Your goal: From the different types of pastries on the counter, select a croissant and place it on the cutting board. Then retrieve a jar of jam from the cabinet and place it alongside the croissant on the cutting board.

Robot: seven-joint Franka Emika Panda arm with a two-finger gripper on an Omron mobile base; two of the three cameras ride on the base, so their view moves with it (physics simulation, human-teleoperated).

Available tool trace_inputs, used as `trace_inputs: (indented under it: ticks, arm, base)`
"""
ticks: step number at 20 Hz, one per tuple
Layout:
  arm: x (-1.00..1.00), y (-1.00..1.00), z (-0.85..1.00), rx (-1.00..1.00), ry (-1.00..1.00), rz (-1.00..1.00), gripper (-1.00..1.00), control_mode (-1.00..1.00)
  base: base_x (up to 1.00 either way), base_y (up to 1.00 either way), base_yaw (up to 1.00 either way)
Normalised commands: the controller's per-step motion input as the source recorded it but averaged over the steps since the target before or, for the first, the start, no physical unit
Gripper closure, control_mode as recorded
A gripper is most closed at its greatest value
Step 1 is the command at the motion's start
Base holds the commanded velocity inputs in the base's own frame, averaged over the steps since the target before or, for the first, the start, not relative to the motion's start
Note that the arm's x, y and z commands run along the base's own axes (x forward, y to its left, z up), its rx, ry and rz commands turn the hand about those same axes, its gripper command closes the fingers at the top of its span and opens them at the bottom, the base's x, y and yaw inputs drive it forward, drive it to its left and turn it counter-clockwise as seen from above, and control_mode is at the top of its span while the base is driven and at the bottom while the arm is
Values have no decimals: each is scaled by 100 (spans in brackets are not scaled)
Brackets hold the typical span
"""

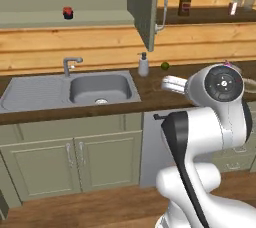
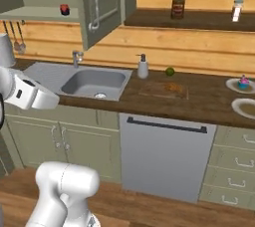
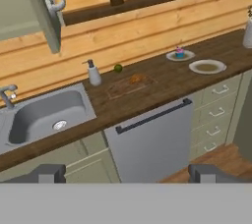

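The croissant (image 3: 137, 78) lies on the cutting board (image 3: 123, 88), which rests flat on the dark wooden bench (image 3: 167, 83) between the steel sink (image 3: 44, 115) and two plates. The nearer plate (image 3: 207, 66) looks bare; the farther plate (image 3: 179, 56) carries the pink and blue cupcake (image 3: 180, 52). A soap dispenser (image 3: 93, 74) and a small green lime (image 3: 118, 68) stand just behind the board. The cabinet door (image 2: 97, 4) hangs open above the sink, and the small red jar of jam (image 2: 64, 9) sits on the shelf inside. A taller dark jar (image 2: 178, 7) stands on the open wooden shelf. The pincer (image 3: 128, 173) is held well back from the bench, its finger tips spread wide with nothing between them.
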Motion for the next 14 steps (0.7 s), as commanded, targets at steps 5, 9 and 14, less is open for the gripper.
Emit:
trace_inputs:
  ticks: [5, 9, 14]
  arm:
    - [0, 0, 0, 0, 0, 0, -100, 100]
    - [0, 0, 0, 0, 0, 0, -100, 100]
    - [0, 0, 0, 0, 0, 0, -100, 100]
  base:
    - [0, 100, 15]
    - [53, 83, 14]
    - [100, 4, 8]
